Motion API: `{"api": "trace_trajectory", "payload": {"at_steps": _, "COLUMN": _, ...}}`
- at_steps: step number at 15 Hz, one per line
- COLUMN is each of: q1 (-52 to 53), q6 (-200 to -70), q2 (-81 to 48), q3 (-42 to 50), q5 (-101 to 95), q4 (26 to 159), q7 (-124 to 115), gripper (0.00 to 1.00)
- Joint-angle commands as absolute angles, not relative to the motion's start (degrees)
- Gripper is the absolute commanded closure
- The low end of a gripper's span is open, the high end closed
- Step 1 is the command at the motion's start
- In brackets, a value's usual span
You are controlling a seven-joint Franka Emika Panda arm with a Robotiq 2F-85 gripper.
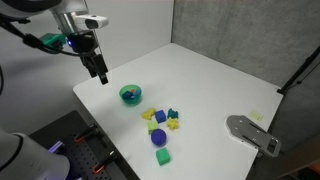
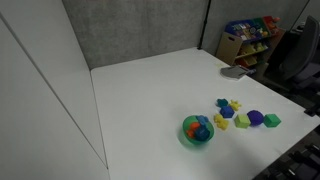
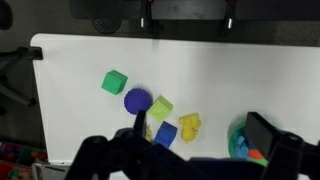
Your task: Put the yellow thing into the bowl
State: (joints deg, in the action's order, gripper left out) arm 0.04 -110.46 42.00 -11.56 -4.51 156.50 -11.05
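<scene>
The white table [image 1: 200, 80] carries a small round teal bowl [image 1: 130, 94]. The small yellow toy block [image 3: 190, 126] lies near it, clustered with a blue block [image 3: 166, 133]. Beyond these lie a purple round piece [image 3: 138, 100] and, outermost, a green block [image 3: 115, 82].

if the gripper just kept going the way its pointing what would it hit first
Most likely the bare white table, close beside the bowl. The gripper hangs above them, open and tilted downward. Depth is unclear, so it might catch the bowl's rim instead.
</scene>
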Motion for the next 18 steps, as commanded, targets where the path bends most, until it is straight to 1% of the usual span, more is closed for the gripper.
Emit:
{"api": "trace_trajectory", "payload": {"at_steps": 1, "q1": -0.88, "q6": -113.16, "q2": 32.95, "q3": -9.61, "q5": -5.40, "q4": 150.46, "q7": -11.84, "gripper": 0.00}}
{"api": "trace_trajectory", "payload": {"at_steps": 13, "q1": -3.71, "q6": -129.24, "q2": 4.49, "q3": 0.21, "q5": -3.51, "q4": 134.45, "q7": -9.61, "gripper": 0.00}}
{"api": "trace_trajectory", "payload": {"at_steps": 18, "q1": -5.16, "q6": -137.53, "q2": -6.26, "q3": 3.79, "q5": -4.12, "q4": 130.93, "q7": -11.11, "gripper": 0.00}}
